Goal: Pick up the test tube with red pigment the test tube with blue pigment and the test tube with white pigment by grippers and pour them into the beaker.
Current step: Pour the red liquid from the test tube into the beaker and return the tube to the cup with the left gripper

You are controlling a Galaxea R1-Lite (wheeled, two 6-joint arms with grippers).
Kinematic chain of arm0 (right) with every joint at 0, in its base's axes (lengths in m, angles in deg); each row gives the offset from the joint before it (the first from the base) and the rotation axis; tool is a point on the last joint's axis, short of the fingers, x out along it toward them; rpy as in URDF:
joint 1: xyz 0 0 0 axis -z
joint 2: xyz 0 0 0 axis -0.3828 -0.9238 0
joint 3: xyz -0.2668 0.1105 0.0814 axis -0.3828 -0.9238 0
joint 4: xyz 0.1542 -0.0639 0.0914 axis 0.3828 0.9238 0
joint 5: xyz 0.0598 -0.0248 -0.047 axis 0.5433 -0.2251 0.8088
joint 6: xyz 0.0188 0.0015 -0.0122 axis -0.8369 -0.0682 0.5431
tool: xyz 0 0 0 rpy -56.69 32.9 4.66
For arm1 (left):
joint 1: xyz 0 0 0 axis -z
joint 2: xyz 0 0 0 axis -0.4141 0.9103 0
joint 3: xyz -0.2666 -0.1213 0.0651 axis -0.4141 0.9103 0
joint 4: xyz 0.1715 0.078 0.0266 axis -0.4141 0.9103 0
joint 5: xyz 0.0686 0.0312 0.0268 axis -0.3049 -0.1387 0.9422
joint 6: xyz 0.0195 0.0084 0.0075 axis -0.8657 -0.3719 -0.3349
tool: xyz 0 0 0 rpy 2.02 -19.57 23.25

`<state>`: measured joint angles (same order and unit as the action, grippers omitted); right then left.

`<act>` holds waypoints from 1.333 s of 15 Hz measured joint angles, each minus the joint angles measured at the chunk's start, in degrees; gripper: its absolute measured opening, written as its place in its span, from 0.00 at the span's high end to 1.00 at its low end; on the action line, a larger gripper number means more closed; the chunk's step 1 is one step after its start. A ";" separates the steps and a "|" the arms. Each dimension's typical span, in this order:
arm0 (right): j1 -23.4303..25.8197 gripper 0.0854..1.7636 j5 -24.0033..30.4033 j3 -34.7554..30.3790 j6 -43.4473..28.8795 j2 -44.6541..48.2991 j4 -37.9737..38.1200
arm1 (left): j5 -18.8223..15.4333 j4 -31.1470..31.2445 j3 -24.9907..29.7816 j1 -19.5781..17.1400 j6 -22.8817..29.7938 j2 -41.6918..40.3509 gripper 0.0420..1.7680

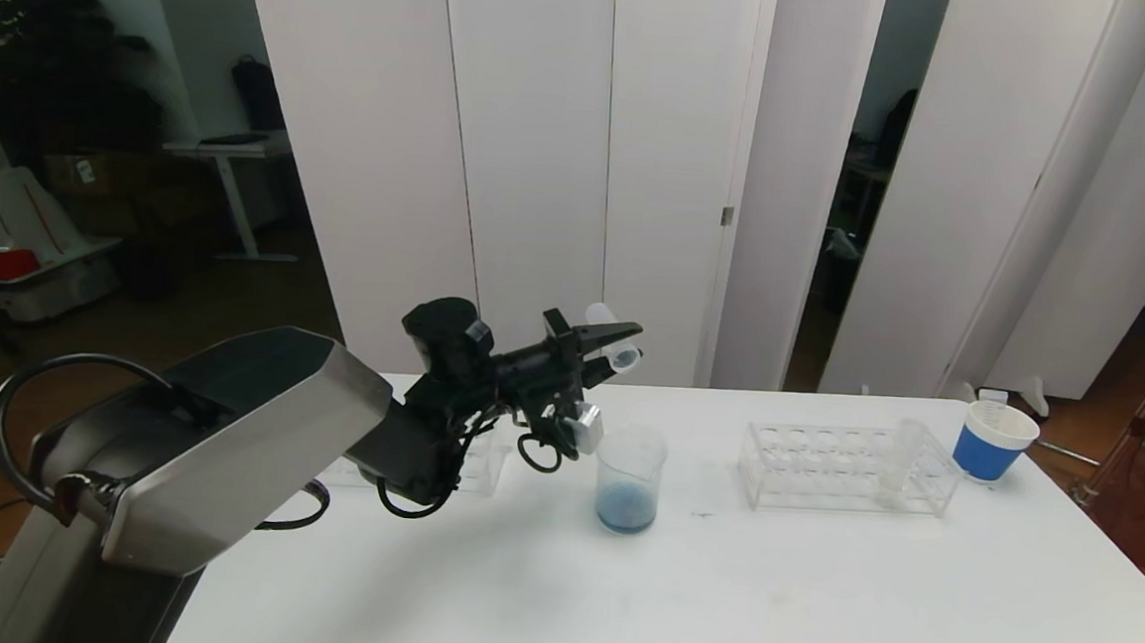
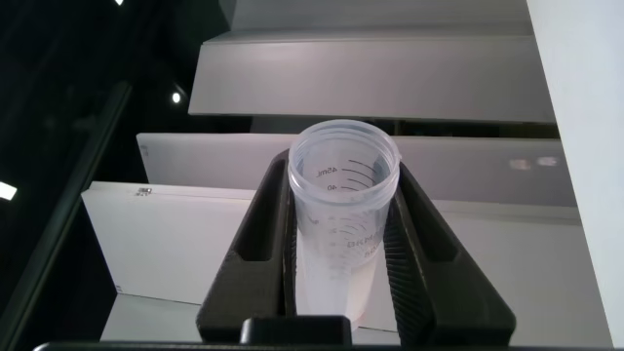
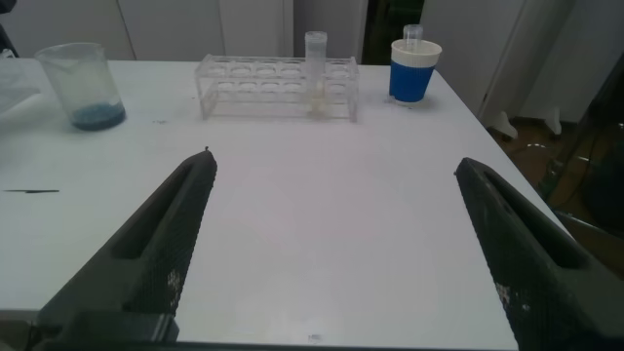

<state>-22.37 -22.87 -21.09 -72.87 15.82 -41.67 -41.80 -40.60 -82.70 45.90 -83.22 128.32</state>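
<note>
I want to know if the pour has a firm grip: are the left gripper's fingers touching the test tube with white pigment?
Touching. The left wrist view shows the left gripper shut on the test tube with white pigment, both fingers pressed against its sides.

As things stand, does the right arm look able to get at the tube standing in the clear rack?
Probably yes. The right gripper is open and faces the tube in the rack across bare table. The left gripper, shut on another tube above the beaker, stays well aside.
</note>
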 joint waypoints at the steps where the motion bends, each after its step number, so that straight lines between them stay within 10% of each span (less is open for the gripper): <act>1: 0.00 0.01 0.00 0.00 -0.02 0.00 -0.02 | 0.02 0.00 0.01 -0.02 0.05 -0.02 0.67; 9: 0.00 0.01 0.00 0.00 -0.02 0.00 -0.02 | 2.84 -0.16 2.27 0.11 5.38 -0.88 0.67; 20: -0.02 0.01 -0.02 0.00 -0.02 0.00 0.00 | 37.84 1.71 1.08 0.68 27.62 -8.24 0.67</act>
<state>-22.40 -22.90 -21.09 -72.89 15.82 -41.67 -3.96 -38.90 -81.61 46.59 -55.60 120.08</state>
